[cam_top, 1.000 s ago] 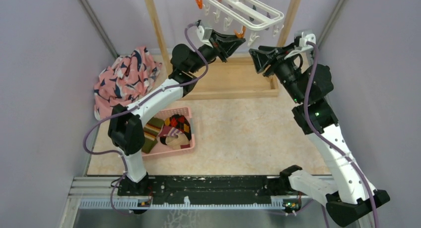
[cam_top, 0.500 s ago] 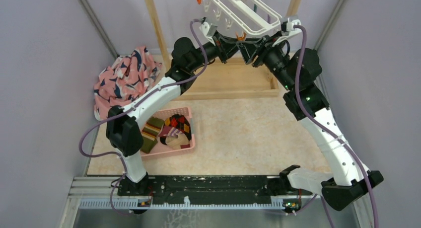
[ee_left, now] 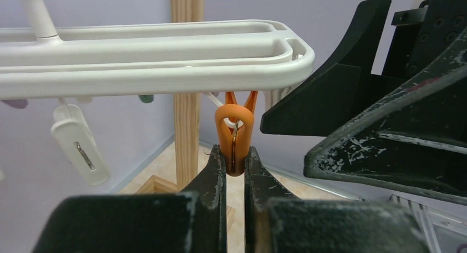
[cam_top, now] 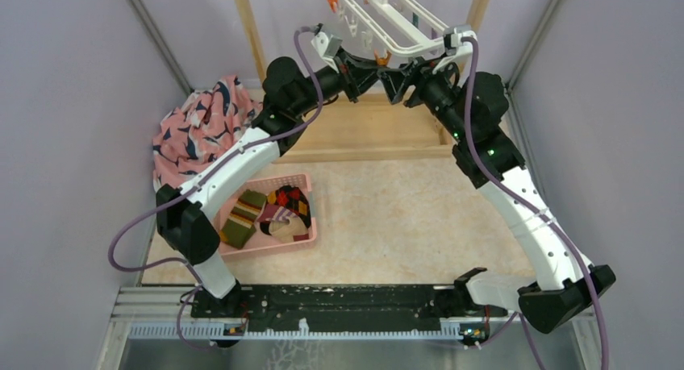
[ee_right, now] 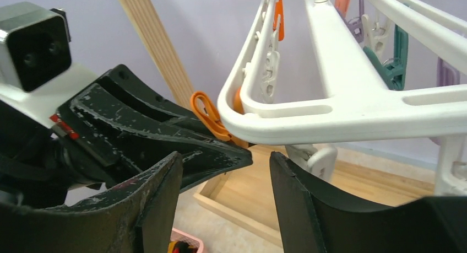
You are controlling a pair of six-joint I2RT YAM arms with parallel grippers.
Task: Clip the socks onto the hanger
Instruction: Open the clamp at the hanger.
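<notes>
Socks [cam_top: 282,205] are lying in the pink basket [cam_top: 270,245] well below the hanger [ee_left: 165,60], on the left gripper [ee_left: 235,154] side; it is pinching the orange clip [ee_left: 234,133] dangling vertically under the hanger's corner, and the right gripper [ee_right: 224,165] is hovering open and empty beside that corner.

This is looking like a robotics lab test cell: plain lavender panels [cam_top: 72,104] are enclosing a beige tabletop [cam_top: 387,217], with two arms [cam_top: 234,164] sitting bolted to a black rail [cam_top: 347,299].
</notes>
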